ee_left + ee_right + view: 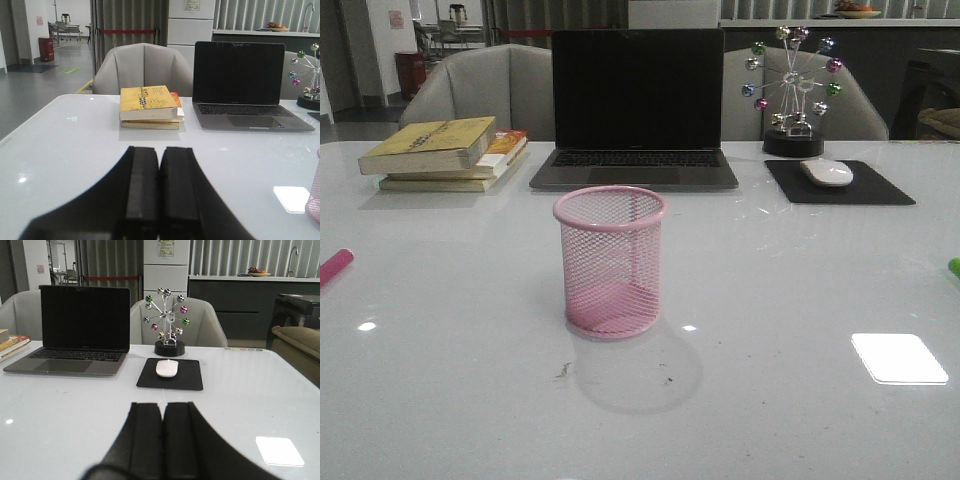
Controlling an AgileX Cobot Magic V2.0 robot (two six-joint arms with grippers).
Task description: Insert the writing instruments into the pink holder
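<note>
Holder (610,262): pink wire-mesh cup, rolled rim, solid pink base, upright and empty on the white table (440,380). Laptop (636,110) directly behind holder, lid open, screen dark. Books (448,153) behind holder to the left. Mouse (827,172) on black pad (840,185) behind holder to the right.

Pink pen (335,267): far left of holder, cut by frame edge. Green pen (954,266): far right of holder, only a tip visible.

Left gripper (160,187): fingers pressed together, nothing between. Right gripper (162,435): likewise clenched, holding nothing.
</note>
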